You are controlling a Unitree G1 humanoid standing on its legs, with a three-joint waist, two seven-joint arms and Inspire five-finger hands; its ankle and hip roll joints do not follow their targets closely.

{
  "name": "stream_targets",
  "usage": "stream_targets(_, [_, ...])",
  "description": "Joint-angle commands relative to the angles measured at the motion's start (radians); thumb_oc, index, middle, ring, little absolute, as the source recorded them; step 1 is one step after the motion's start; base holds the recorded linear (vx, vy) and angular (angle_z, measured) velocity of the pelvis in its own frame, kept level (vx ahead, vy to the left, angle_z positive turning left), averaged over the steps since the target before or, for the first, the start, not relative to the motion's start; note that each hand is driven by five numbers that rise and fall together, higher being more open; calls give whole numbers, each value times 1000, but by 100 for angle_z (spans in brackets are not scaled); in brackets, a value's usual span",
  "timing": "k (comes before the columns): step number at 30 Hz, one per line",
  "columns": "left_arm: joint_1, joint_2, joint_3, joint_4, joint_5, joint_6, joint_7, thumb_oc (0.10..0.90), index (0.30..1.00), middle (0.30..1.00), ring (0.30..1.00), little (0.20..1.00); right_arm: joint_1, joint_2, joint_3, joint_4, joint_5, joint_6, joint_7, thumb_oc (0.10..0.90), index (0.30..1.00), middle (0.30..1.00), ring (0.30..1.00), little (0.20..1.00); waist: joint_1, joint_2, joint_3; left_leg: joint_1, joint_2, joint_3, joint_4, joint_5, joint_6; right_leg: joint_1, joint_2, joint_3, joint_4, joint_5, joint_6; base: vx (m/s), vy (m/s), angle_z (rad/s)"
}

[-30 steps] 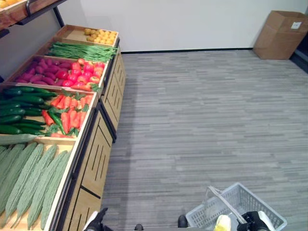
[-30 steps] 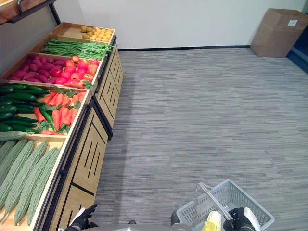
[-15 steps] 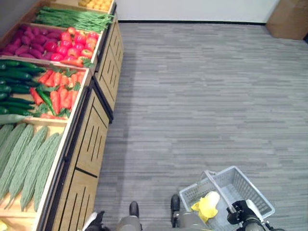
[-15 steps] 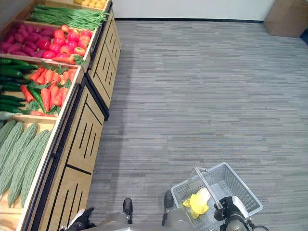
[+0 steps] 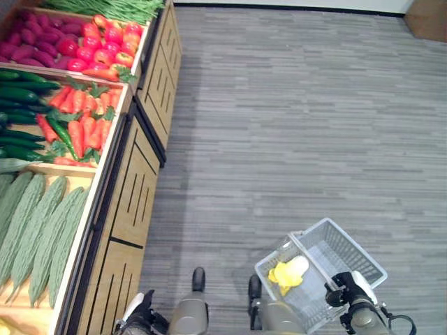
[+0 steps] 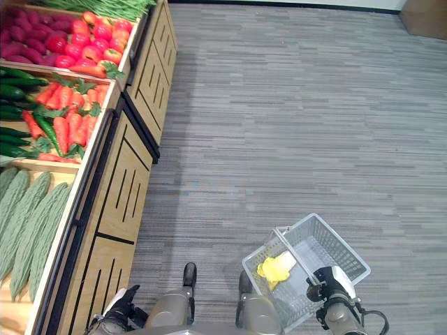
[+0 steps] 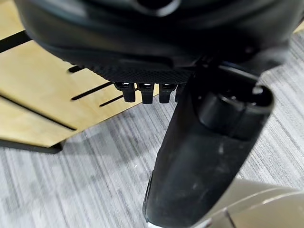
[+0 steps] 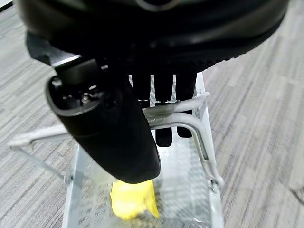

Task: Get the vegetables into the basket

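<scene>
Basket (image 5: 347,250) hangs by its handle (image 8: 183,118) from the clenched right hand (image 5: 347,292), a yellow vegetable (image 5: 286,273) inside, open floor (image 5: 293,125) ahead. Left hand (image 5: 137,318), fingers open and empty, sits just beside the vegetable shelf's edge (image 5: 105,209).

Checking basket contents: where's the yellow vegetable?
Yellow vegetable lies inside the grey basket, carried by its handle in the right hand, low right in the eye views.

Left of frame: wooden stand (image 5: 133,202) on grey floor (image 5: 293,125). Its bins hold, from upper left downward, tomatoes (image 5: 105,50), purple roots (image 5: 31,43), carrots (image 5: 84,122), cucumbers (image 5: 17,98) and bitter gourds (image 5: 38,230).
</scene>
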Motion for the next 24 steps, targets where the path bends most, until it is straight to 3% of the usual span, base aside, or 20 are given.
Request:
stream_targets(1, [1,69,7,-12,14,-18,33,900,1000,1000,1000,1000,10,-49,3,-64,2,-30,-32,400,300,300,300,300,5,-44,-58,-115,-19,-15,156,-92,-15,103,-49,-2,37,-102,100,136,235,-11])
stream_targets(9, [-7,97,2,-17,29,-13,27,900,1000,1000,1000,1000,-34,-31,20,-86,9,-25,-22,400,300,300,300,300,15,-56,-58,-109,-53,-1,172,-140,26,70,-81,21,85,-16,137,66,151,-9])
stream_targets(10, [-3,103,6,-15,36,-10,25,900,1000,1000,1000,1000,-47,-26,30,-108,8,-25,-20,400,300,300,300,300,20,-52,-52,-87,-59,5,156,-143,43,27,-87,15,165,29,143,33,164,-20])
stream_targets(13, [1,112,6,-15,44,-6,17,900,1000,1000,1000,1000,-58,-22,40,-150,14,-30,-12,400,300,300,300,300,9,-34,-28,-49,-61,0,126,-139,61,-46,-60,18,299,67,135,62,176,-29])
stream_targets(17, [-10,114,15,10,51,2,18,900,1000,1000,1000,1000,-61,-27,56,-225,13,-40,-6,400,300,300,300,300,-13,-29,-6,5,-67,1,92,-148,59,-114,-45,-10,208,39,113,119,33,1])
stream_targets(21, [-24,92,11,12,56,0,17,900,1000,1000,1000,1000,-64,-35,62,-283,7,-40,-12,400,300,300,300,300,-44,-38,10,69,-78,-28,103,-200,36,-171,-72,20,3,116,142,233,-95,2])
stream_targets(24, [-22,71,15,16,49,3,21,900,1000,1000,1000,1000,-48,-29,65,-289,1,-37,-7,400,300,300,300,300,-47,-46,-4,91,-82,-43,119,-228,25,-150,-75,13,-7,119,140,235,-132,40])
